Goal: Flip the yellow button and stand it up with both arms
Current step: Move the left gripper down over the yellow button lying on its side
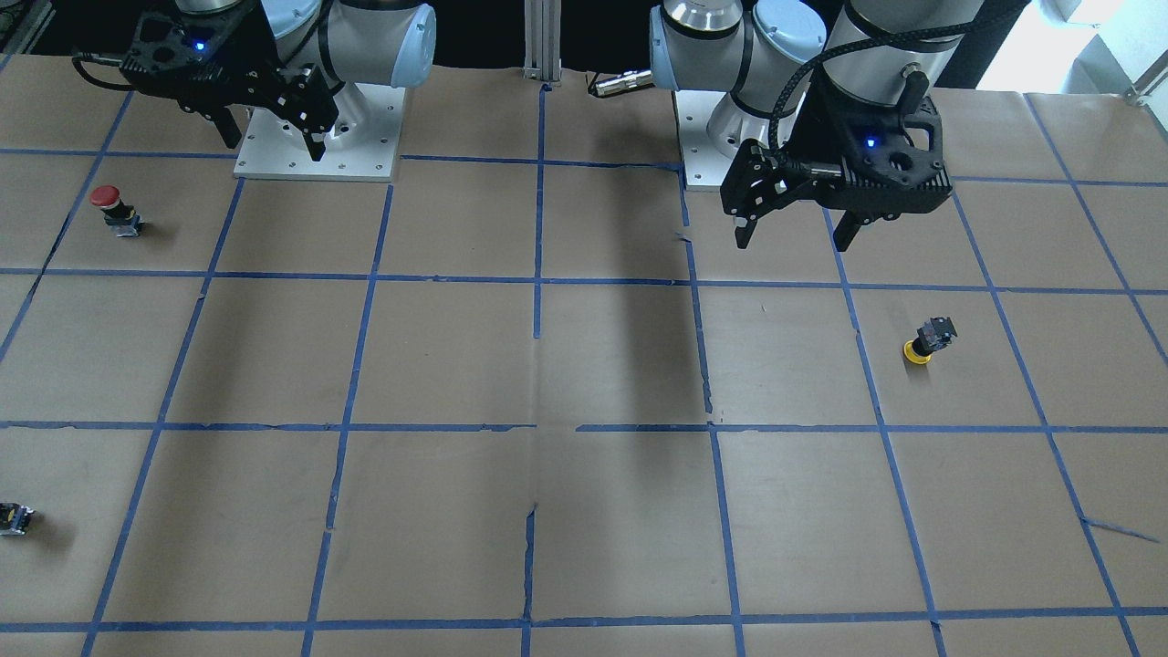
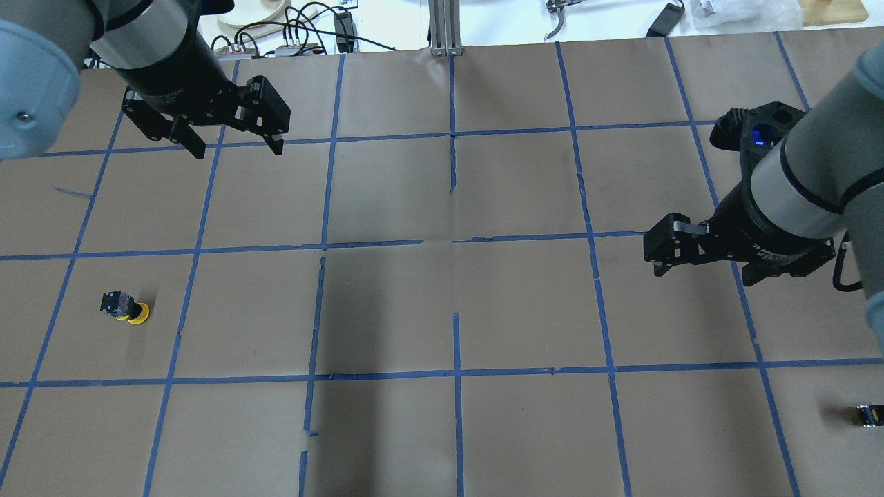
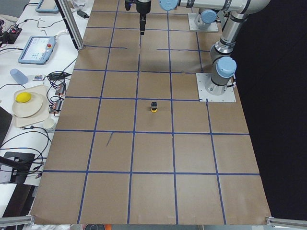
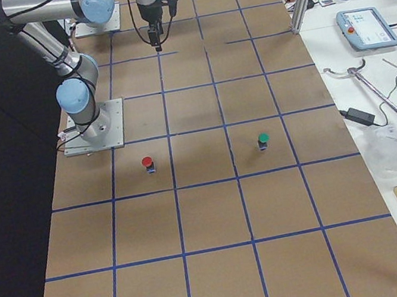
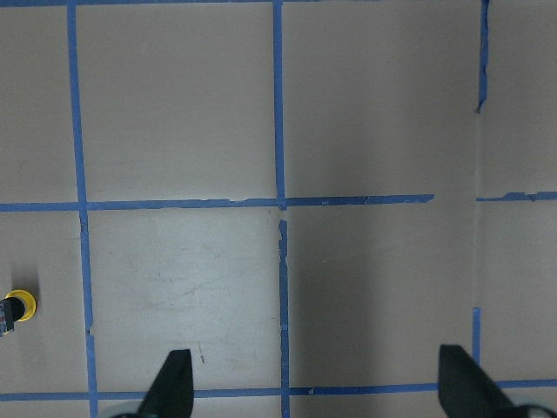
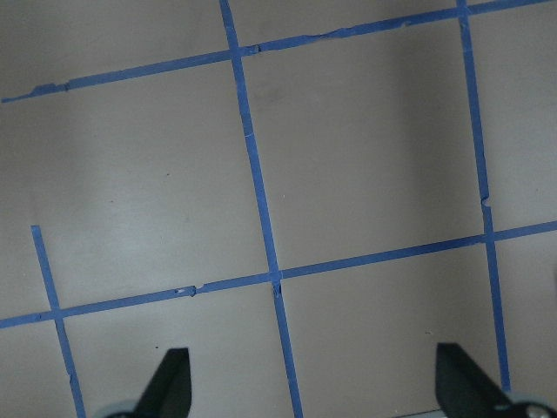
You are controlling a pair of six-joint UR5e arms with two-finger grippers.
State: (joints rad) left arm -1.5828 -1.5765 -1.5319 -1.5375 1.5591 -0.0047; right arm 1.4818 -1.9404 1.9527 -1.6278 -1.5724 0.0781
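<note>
The yellow button (image 1: 928, 339) rests with its yellow cap down on the paper and its black-grey body up. It also shows in the overhead view (image 2: 124, 307), in the exterior left view (image 3: 153, 107) and at the left edge of the left wrist view (image 5: 13, 309). My left gripper (image 1: 794, 239) (image 2: 235, 141) (image 5: 318, 392) is open and empty, raised above the table, well apart from the button. My right gripper (image 1: 274, 148) (image 2: 701, 273) (image 6: 313, 392) is open and empty, far across the table.
A red-capped button (image 1: 111, 208) (image 4: 148, 163) stands on the right arm's side. A green-capped button (image 4: 262, 139) stands near it. Its black-grey body is well in from the table edge. Brown paper with blue tape lines (image 2: 452, 241) covers the table.
</note>
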